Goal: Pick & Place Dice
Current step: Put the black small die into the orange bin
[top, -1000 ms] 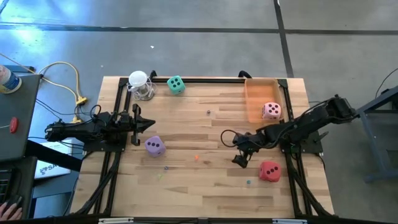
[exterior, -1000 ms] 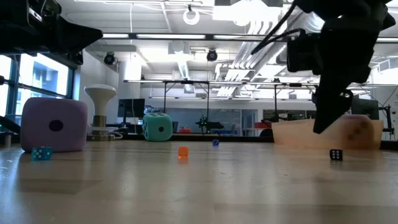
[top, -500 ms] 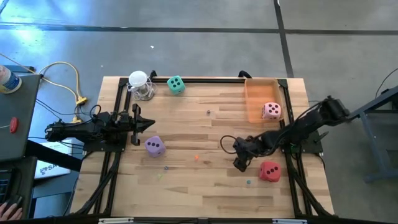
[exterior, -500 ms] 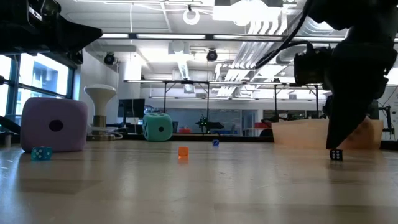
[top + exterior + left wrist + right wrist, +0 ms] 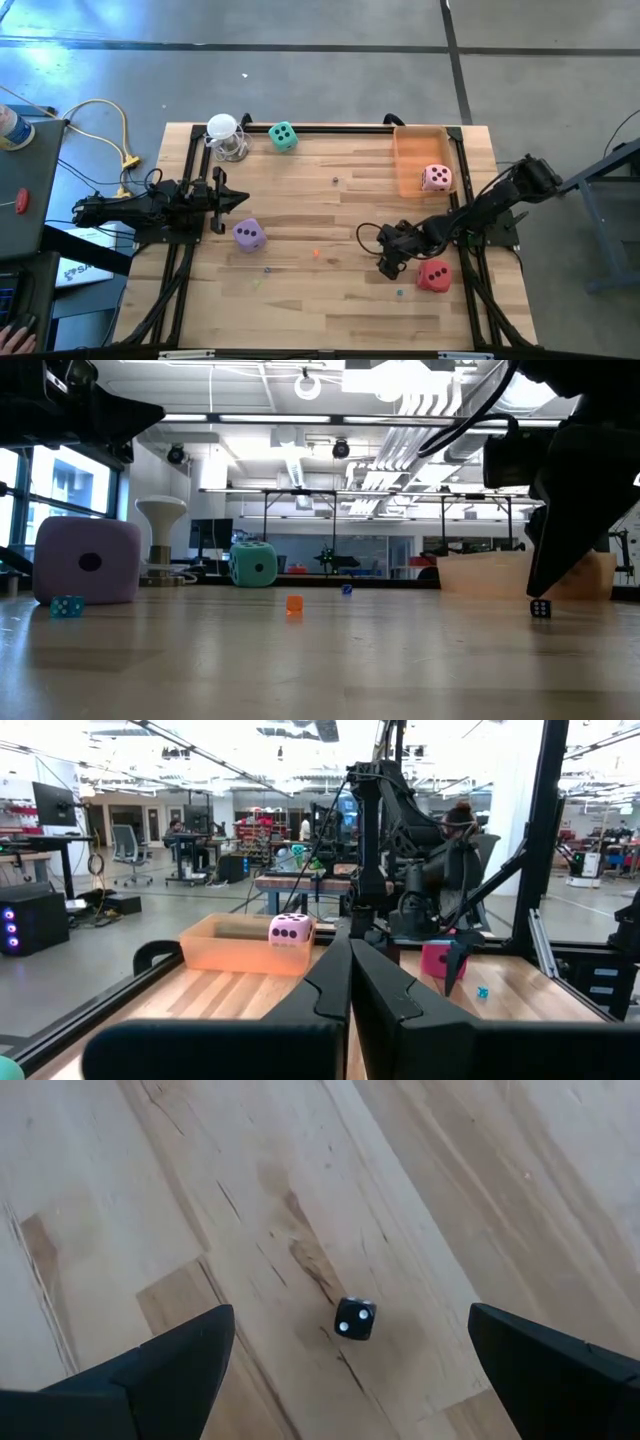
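Four large dice lie on the wooden table: a mint green die [image 5: 283,136] at the far edge, a purple die [image 5: 249,234] left of centre, a red die [image 5: 433,275] near the right edge, and a pink die [image 5: 436,178] inside the orange tray [image 5: 410,150]. My right gripper [image 5: 388,268] hangs open, tilted down, just left of the red die. Between its fingers the wrist view shows bare wood and a tiny black die [image 5: 354,1318]. My left gripper [image 5: 235,200] waits shut at the left, above the purple die's far side.
A white round-topped object [image 5: 225,137] stands at the far left beside the green die. Tiny coloured dice lie scattered, among them an orange one [image 5: 294,604] and a teal one [image 5: 66,606]. Black frame rails run along the table's left and right sides.
My right gripper has sunk toward the table and drifted toward the near edge and the red die, tipping further down. Its fingers have stayed open. The dice have not moved.
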Motion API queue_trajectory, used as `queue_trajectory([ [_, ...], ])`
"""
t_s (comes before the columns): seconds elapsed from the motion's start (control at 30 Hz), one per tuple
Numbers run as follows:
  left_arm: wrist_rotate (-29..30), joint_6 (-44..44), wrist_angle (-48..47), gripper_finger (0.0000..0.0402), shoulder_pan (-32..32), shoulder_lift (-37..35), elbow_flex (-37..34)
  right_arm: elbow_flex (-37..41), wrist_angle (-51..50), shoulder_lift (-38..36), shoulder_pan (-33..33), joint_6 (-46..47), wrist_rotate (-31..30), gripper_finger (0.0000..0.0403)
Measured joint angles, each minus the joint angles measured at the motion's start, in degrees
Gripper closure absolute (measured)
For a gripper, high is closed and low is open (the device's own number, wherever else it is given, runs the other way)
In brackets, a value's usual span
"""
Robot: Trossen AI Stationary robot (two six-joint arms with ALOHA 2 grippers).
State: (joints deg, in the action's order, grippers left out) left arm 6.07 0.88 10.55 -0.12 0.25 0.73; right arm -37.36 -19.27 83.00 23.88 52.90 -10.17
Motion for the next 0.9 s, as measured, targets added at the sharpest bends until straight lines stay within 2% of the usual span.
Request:
queue_trajectory([
  [0.43, 0.0, 0.0, 0.0, 0.0401, 0.0, 0.0, 0.0, -0.3, 0.6, 6.4, 0.8, 2.8, -0.5, 0.0020],
  [0.57, 0.0, 0.0, 0.0, 0.0401, 0.0, 0.0, 0.0, -0.3, 0.5, 6.8, 0.8, 2.9, -0.7, 0.0053],
  [0.9, 0.0, 0.0, 0.0, 0.0401, 0.0, 0.0, 0.0, -0.1, 0.1, 7.0, 0.7, 3.0, -2.1, 0.0169],
])
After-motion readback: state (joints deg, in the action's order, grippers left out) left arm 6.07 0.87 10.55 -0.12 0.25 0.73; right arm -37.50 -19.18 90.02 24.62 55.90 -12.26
